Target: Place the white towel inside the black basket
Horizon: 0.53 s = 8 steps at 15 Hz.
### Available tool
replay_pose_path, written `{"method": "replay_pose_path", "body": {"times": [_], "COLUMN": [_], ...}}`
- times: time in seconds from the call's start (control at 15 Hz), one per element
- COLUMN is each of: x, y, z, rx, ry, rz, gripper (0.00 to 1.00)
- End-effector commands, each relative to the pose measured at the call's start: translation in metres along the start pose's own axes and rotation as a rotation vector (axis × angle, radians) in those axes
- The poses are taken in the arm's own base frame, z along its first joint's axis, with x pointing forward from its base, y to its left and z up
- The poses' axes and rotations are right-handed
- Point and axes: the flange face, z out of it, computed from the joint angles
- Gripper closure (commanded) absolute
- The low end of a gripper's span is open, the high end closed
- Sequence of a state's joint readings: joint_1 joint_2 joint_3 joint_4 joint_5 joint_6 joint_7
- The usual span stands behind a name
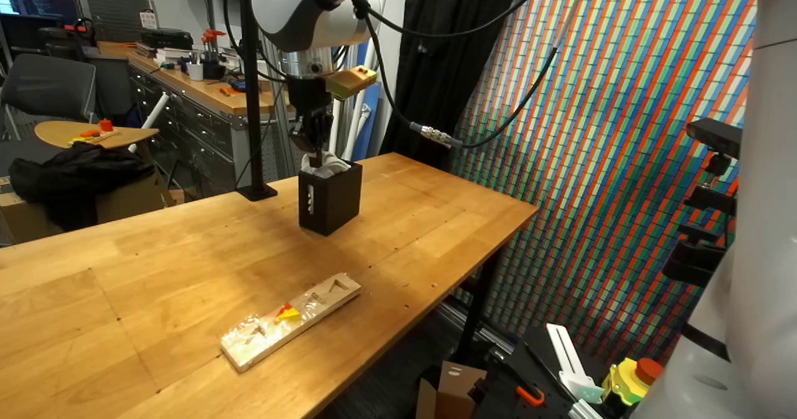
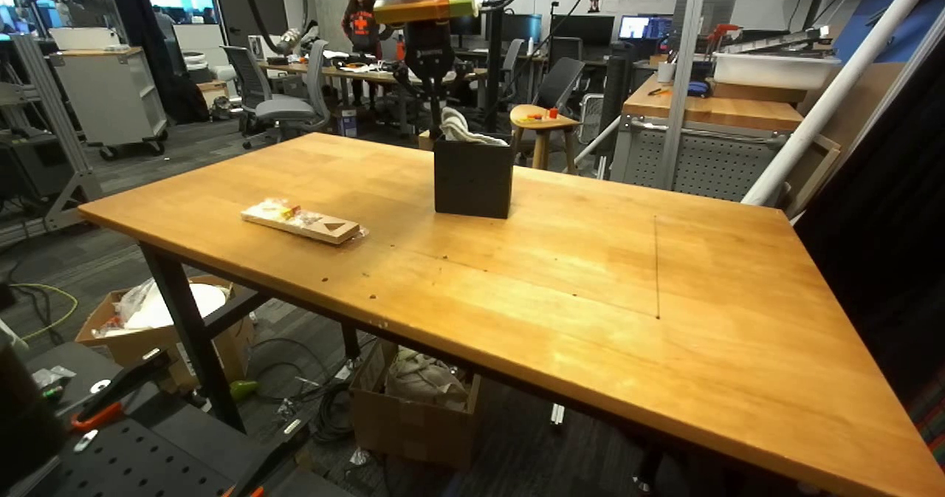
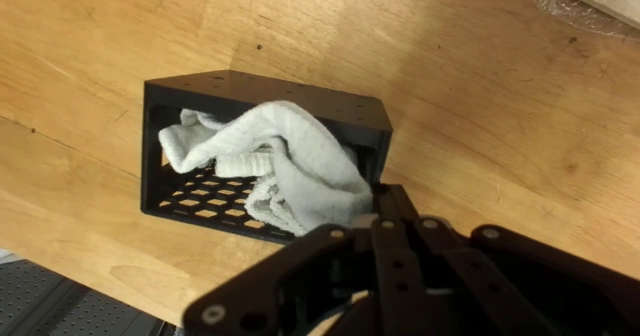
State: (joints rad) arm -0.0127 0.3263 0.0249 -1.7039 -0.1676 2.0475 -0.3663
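On the wooden tabletop [image 1: 187,269] the black basket [image 1: 344,198] stands upright, with a plastic-wrapped wooden puzzle board [image 1: 308,315] well apart from it; the white towel [image 3: 312,151] lies rumpled, mostly within the basket's mouth, some folds standing above the rim; the Robotiq gripper [image 3: 391,192] is pinching, it seems, a fold of it at one end (the contact is partly hidden); once released, that high fold could flop over the rim and hang outside; cloth snagged in the gripper could be dragged back out; a sideways move this low might knock the basket over.
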Motion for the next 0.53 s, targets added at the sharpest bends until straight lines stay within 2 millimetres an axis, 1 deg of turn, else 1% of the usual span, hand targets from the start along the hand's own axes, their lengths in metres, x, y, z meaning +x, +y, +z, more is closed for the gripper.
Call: {"method": "replay_pose_path", "body": {"times": [0.0, 0.47], "x": [0.0, 0.008], "y": [0.015, 0.036], "z": [-0.011, -0.003], "rx": [-0.014, 0.026], "ry": [0.02, 0.051], "rz": [-0.023, -0.027], "gripper": [0.98, 0.98]}}
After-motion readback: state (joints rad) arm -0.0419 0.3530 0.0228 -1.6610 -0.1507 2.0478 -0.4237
